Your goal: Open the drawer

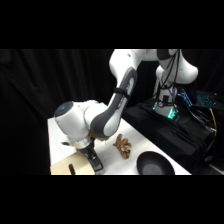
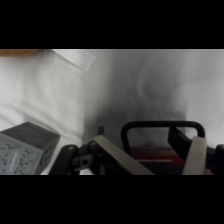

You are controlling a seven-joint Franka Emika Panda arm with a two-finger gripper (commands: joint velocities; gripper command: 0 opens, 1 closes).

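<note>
Wrist view, pincer (image 2: 150, 160) fingers straddling drawer (image 2: 160, 127) handle

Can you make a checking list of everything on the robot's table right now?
Surface: white table, mostly bare.
Job's things: drawer at the near edge; its black loop handle arches over a reddish front.
Clutter: brown lumpy object, black bowl, grey cube.
Grippers: gripper low at the handle, fingers either side of it; grip unclear.
Cables: wires by the arm's base.
Surroundings: black curtains.
</note>
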